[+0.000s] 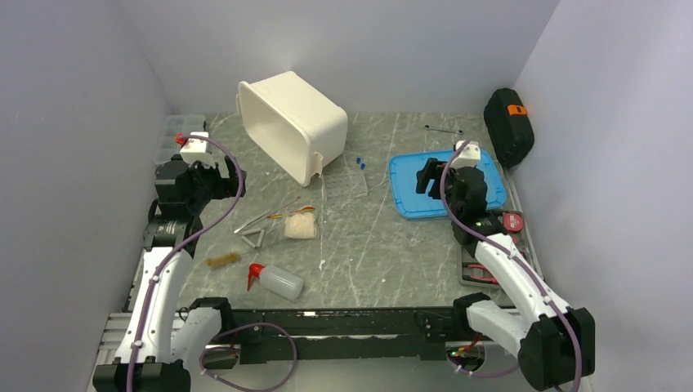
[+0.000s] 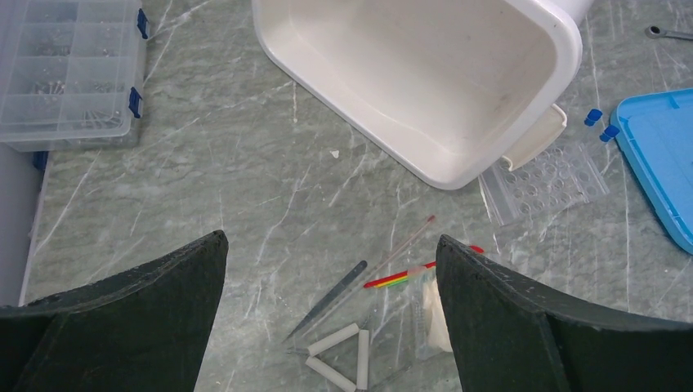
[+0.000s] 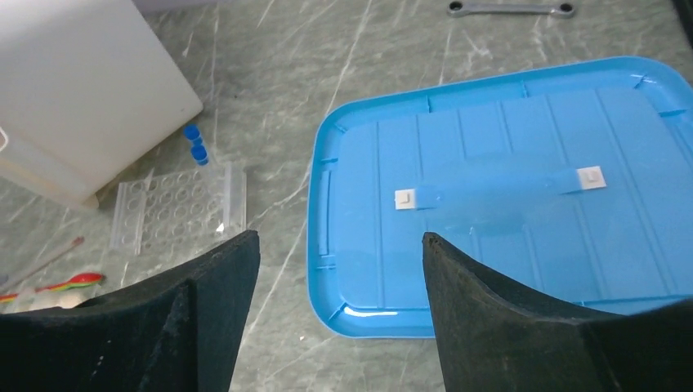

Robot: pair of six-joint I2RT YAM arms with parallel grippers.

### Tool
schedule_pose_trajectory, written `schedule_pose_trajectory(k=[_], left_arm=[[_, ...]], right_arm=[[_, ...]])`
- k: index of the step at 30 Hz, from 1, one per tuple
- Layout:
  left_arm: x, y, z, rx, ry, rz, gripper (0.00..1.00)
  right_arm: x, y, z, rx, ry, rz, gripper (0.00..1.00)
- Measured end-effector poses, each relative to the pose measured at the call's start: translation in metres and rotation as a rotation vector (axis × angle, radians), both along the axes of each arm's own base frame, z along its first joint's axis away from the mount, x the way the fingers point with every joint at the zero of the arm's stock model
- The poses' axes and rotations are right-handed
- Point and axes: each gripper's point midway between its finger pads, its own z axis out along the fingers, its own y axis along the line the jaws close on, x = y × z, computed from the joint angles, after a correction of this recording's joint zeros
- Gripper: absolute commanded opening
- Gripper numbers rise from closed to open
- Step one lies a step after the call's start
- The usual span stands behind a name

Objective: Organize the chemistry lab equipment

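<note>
Squeeze bottle (image 1: 280, 282) one, tube rack (image 3: 176, 214) one, blue-capped vials (image 3: 192, 131) two, left end effector (image 2: 331, 238) spread, right end effector (image 3: 339, 237) spread

A white tub (image 1: 290, 122) lies on its side (mouth toward front-left), a blue lid (image 3: 507, 204) flat to its right, a wrench (image 3: 511, 9) beyond it, an organizer box (image 2: 65, 69) far left.

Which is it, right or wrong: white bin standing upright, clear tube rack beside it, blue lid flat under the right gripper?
Wrong: the white bin lies tipped on its side, per the top external view; the clear tube rack and blue lid are right.
</note>
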Motion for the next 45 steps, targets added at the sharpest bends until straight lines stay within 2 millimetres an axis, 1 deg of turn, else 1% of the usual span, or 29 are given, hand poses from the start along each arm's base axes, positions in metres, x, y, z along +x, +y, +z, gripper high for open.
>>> schedule_pose_trajectory(k=[2, 4, 9, 17, 22, 25, 29, 31, 33, 36, 37, 40, 43, 45], left_arm=[[0.000, 0.000, 0.000, 0.000, 0.000, 0.000, 0.99], [0.000, 0.000, 0.000, 0.000, 0.000, 0.000, 0.99], [0.000, 0.000, 0.000, 0.000, 0.000, 0.000, 0.99], [0.000, 0.000, 0.000, -0.001, 0.001, 0.000, 0.99], [0.000, 0.000, 0.000, -0.001, 0.002, 0.001, 0.99], [0.000, 0.000, -0.001, -0.001, 0.002, 0.000, 0.99], [0.000, -0.001, 0.000, -0.001, 0.002, -0.001, 0.99], [0.000, -0.001, 0.000, -0.001, 0.002, -0.002, 0.99], [0.000, -0.001, 0.000, -0.001, 0.002, -0.004, 0.99], [-0.001, -0.002, -0.001, -0.001, 0.004, -0.005, 0.99], [-0.001, -0.002, -0.001, -0.001, 0.004, -0.006, 0.99], [-0.001, -0.003, -0.001, -0.002, 0.004, -0.010, 0.99], [-0.001, -0.004, -0.001, -0.001, 0.005, -0.011, 0.99], [-0.001, -0.004, -0.001, -0.001, 0.005, -0.012, 0.99]], right_arm=[[0.002, 0.009, -0.004, -0.008, 0.030, 0.029, 0.73], [0.002, 0.023, -0.008, -0.030, 0.067, 0.068, 0.71], [0.001, 0.077, -0.025, -0.096, 0.143, 0.204, 0.67], [-0.018, 0.146, -0.072, -0.143, 0.266, 0.376, 0.64], [-0.038, 0.189, -0.092, -0.158, 0.317, 0.490, 0.61], [-0.043, 0.200, -0.096, -0.155, 0.330, 0.506, 0.61], [-0.048, 0.215, -0.092, -0.150, 0.316, 0.524, 0.61], [-0.052, 0.228, -0.091, -0.141, 0.305, 0.559, 0.67], [-0.057, 0.246, -0.093, -0.129, 0.301, 0.610, 0.71], [-0.065, 0.271, -0.104, -0.145, 0.310, 0.681, 0.74], [-0.069, 0.281, -0.111, -0.163, 0.318, 0.711, 0.74], [-0.079, 0.303, -0.127, -0.207, 0.334, 0.769, 0.74], [-0.085, 0.321, -0.138, -0.234, 0.343, 0.804, 0.71], [-0.084, 0.330, -0.142, -0.239, 0.348, 0.812, 0.70]])
